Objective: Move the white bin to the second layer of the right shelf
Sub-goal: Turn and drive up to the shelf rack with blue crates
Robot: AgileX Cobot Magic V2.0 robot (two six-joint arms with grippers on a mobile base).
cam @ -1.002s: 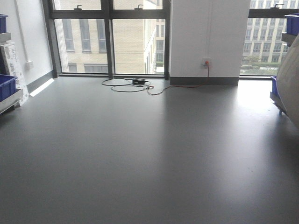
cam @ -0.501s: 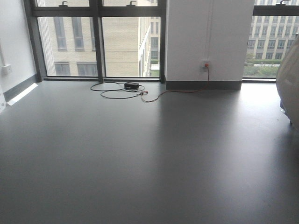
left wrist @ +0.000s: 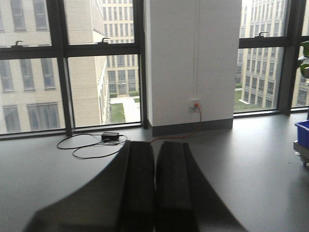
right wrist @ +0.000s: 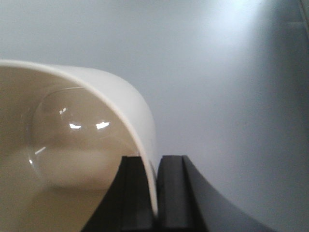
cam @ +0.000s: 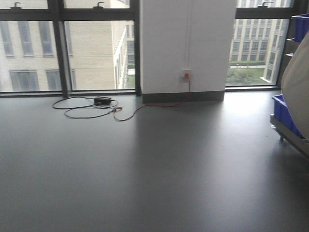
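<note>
The white bin fills the left of the right wrist view, its cream inside and rounded rim towards the camera. My right gripper is shut on the bin's wall, one finger inside and one outside, and holds it above the grey floor. In the front view the bin shows as a pale curved shape at the right edge. My left gripper is shut with nothing between its fingers, pointing at the windows. Behind the bin stands a rack; its second layer is partly hidden.
Blue crates sit on the rack at the right, one low and one high. A white pillar stands between tall windows. A black box with looped cable lies on the grey floor.
The front view has swung to the right: pillar and cable slid left in the frame, the left-hand shelf with blue crates went out of view, and the right rack came further in.
</note>
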